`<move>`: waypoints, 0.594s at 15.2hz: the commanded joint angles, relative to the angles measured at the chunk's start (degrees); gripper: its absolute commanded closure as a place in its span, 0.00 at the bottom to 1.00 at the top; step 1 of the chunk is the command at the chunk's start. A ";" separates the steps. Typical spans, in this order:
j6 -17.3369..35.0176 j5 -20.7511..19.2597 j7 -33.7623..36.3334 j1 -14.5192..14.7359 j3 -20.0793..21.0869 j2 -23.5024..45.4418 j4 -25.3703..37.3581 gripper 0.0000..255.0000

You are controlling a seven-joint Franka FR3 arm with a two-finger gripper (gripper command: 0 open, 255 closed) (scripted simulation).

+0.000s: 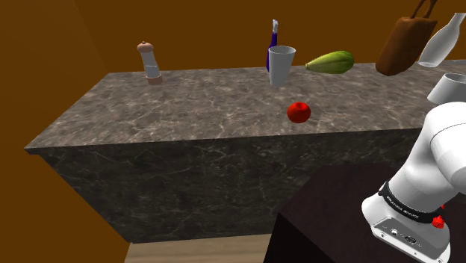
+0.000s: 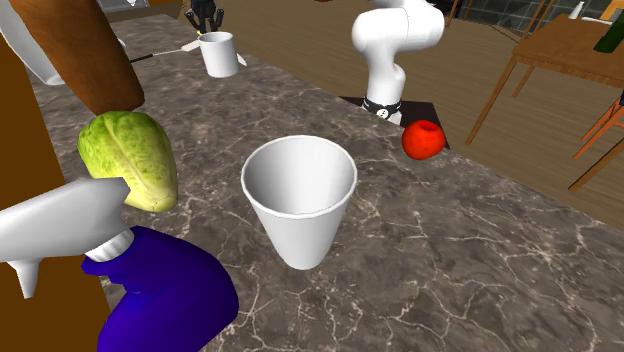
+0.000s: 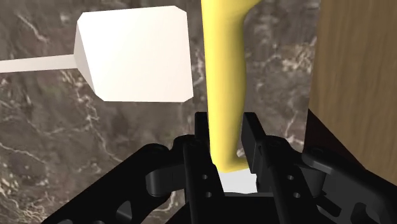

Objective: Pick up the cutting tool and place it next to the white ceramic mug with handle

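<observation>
The gripper (image 3: pixel 227 124) is closed on the cutting tool (image 3: pixel 222 63). Both black fingers (image 3: pixel 254 137) clasp its yellow handle near the end, and the rest of the handle runs forward and away from the palm. The wrist view does not show whether the tool is clear of the desk (image 3: pixel 63 140) or resting on it. The flat white head of a spatula sits just past the fingers, close beside the yellow handle and apart from it. The spatula's thin white shaft runs out from the head's far side. A wooden panel (image 3: pixel 356 83) stands on the tool's other side. In the second exterior view the gripper hangs at 12 o'clock of the mug, which stands at 11 o'clock from the white cup (image 2: pixel 298 200). A red fruit (image 2: pixel 424 138) lies at 2 o'clock from that cup. In the shoulder view the mug sits at roughly 3 o'clock from the fruit. Judged from this layout, the step in hand is the placement. Lower the tool vertically so that the narrow gap to the spatula is kept, and do not swing the long handle toward the mug wall or the wooden panel. Release only once the tool bears on the marbled surface along its length, since a release from height may let it roll or strike the mug. Open the fingers fully, then withdraw straight upward before any sideways travel.
</observation>
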 commanded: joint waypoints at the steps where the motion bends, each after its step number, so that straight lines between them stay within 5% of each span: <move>1: 0.62 -0.29 0.22 -0.15 -0.20 -0.21 -0.63 1.00; 8: 0.61 -0.29 0.22 -0.14 -0.21 -0.21 -0.62 1.00; 9: 0.61 -0.29 0.22 -0.14 -0.21 -0.21 -0.62 0.00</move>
